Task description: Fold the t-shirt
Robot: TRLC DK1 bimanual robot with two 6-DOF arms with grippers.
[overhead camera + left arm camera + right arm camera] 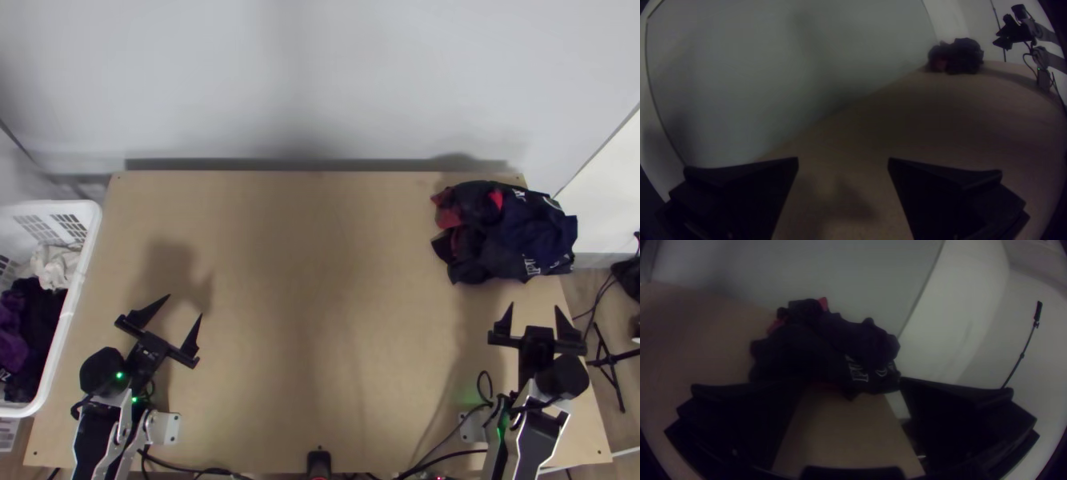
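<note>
1. Across the middle of the desk (320, 320), bare wood gives room to spread one shirt; judged step: draw it there from the corner.
2. Basket (77, 296), at the left edge, holds more clothes (12, 336); best kept out of the pull.
3. Dark heap (512, 232): bunched, far right corner, seemingly past the side edge. The t-shirt is presumably in it; cannot tell which layer. Advise a shallow pinch on one top fold and a slow lift, lest neighbours follow or drop off.
4. Right gripper (534, 306): fingers wide, empty, just short of the heap. Left gripper (185, 306): fingers wide, empty, well apart from it.
5. Top view gives the heap's outline and red patches (448, 218); right wrist view adds its height and near-side white print (858, 373).
</note>
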